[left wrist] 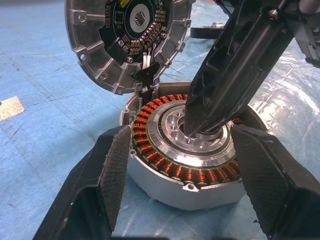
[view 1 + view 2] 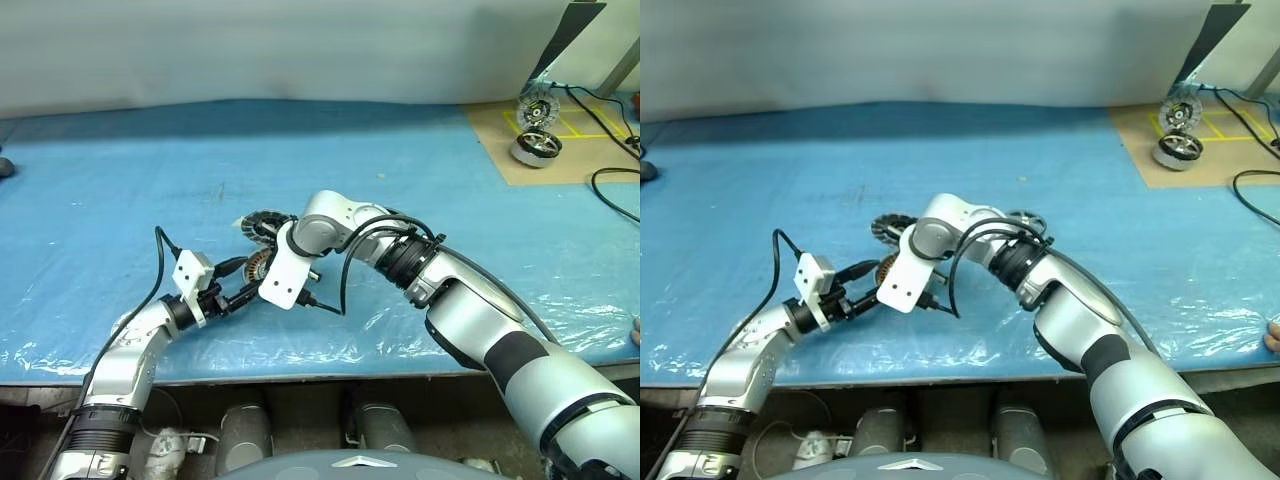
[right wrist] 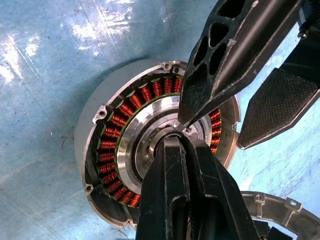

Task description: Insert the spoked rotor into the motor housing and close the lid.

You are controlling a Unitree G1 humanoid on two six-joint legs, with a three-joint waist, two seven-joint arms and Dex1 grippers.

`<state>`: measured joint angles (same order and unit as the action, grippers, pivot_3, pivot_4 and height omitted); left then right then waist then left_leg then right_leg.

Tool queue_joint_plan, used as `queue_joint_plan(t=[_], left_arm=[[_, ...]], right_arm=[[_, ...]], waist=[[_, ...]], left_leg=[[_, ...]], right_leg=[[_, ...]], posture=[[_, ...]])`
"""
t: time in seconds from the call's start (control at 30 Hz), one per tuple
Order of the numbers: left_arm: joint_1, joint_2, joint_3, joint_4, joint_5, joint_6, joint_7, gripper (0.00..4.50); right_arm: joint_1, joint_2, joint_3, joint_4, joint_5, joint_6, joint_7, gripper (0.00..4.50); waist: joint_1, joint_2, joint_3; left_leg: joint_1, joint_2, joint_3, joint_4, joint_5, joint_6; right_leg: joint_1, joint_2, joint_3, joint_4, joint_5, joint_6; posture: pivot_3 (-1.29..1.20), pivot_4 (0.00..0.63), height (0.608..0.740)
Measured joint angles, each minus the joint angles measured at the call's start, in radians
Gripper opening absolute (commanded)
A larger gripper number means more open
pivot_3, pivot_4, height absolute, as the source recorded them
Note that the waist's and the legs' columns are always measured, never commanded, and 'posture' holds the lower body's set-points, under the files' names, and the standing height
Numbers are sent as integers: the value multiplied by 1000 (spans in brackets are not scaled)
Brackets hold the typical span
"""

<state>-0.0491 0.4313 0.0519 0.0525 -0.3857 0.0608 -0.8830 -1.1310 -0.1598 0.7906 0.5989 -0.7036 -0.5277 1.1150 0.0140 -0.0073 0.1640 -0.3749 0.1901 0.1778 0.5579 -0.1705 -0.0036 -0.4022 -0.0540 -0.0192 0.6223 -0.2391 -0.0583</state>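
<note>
Left wrist view: ribbed black fingers [image 1: 112, 170] of the left gripper [image 1: 187, 175] stand part open at the near side of the round motor housing [image 1: 185, 165], copper coils ringing polished metal, on blue plastic sheet [image 1: 45, 150]; the right gripper [image 3: 182, 131], pinched closed, pokes its centre

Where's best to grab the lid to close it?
Probably the lid by its free top rim, coming from above. It stands on edge behind the housing, with its lower edge tied in by the wires. That leaves the top as the exposed thin edge to pinch across.
</note>
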Motion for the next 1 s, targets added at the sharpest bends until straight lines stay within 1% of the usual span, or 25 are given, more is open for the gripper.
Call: queue_joint_plan(t=[0.53,1.0], left_arm=[[-29,-5,0,50,6,-40,-19,3395],[-55,-13,-1,69,9,-42,-29,3395]], right_arm=[[-25,18,-1,10,15,1,42,38],[-80,-20,-28,5,42,1,46,38]], waist=[[2,0,0],[4,0,4]], left_leg=[[-5,0,0,0,0,0],[-7,0,0,1,0,0]], right_leg=[[-3,0,0,-1,0,0],[-4,0,-1,-1,0,0]], posture=[[0,150,740],[0,150,740]])
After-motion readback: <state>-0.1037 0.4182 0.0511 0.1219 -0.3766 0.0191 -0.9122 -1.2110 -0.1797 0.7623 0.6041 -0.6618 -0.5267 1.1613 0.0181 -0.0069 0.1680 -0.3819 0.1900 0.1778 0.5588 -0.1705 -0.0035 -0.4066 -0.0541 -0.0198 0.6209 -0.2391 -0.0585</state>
